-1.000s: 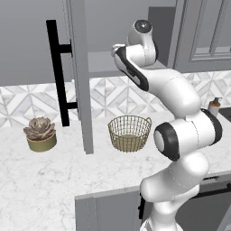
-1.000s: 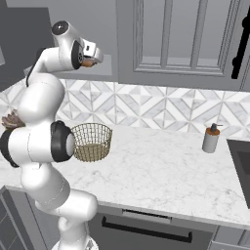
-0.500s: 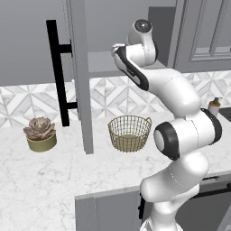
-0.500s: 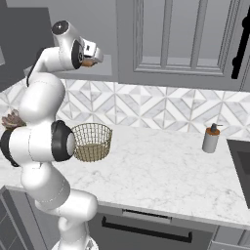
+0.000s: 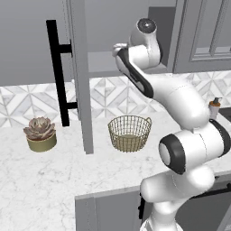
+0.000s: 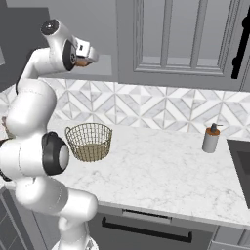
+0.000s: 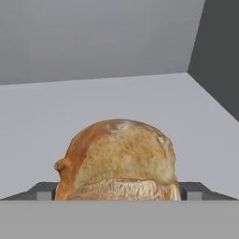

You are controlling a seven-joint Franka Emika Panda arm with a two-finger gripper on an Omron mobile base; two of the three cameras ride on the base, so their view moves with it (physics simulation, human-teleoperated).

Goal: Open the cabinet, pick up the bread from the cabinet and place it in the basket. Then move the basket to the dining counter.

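With the cabinet door swung open, the left base view shows its black bar handle facing out and the wire basket on the marble worktop, a succulent pot beyond the door. In the right base view, the gripper reaches into the cabinet, a soap dispenser standing well apart. In the hand view, the bread is held between the 2 fingertips.

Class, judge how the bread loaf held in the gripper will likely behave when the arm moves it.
The bread looks domed, so it may rock or slip. Its crust looks rough, which probably aids grip. The gripper holds it between its fingers.
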